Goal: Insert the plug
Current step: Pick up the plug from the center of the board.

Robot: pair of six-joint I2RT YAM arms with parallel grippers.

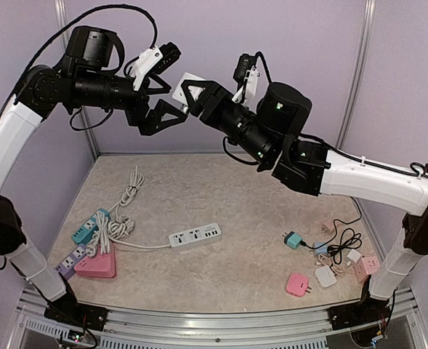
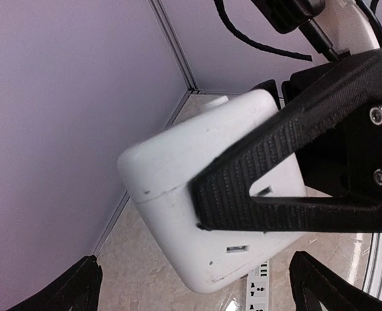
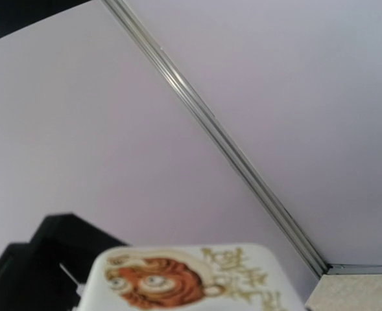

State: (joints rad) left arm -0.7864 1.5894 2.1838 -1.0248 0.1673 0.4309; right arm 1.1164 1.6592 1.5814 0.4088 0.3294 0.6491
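Note:
High above the table, my right gripper (image 1: 192,93) is shut on the plug (image 1: 192,77), a white cube-shaped adapter. In the left wrist view the plug (image 2: 191,194) fills the middle, with one ribbed black finger (image 2: 275,175) of the right gripper laid across its face. The right wrist view shows the plug's top (image 3: 191,278), which carries an orange tiger picture; my own fingers are hidden there. My left gripper (image 1: 170,86) is wide open right beside the plug, its jaws spread to either side without touching it. A white power strip (image 1: 195,236) lies on the table far below.
A teal strip (image 1: 90,225), a purple strip (image 1: 72,260) and a pink triangular socket (image 1: 96,265) lie with coiled white cable at the left. Pink, white and teal adapters (image 1: 322,273) with black cords sit at the right. Purple walls enclose the back and sides.

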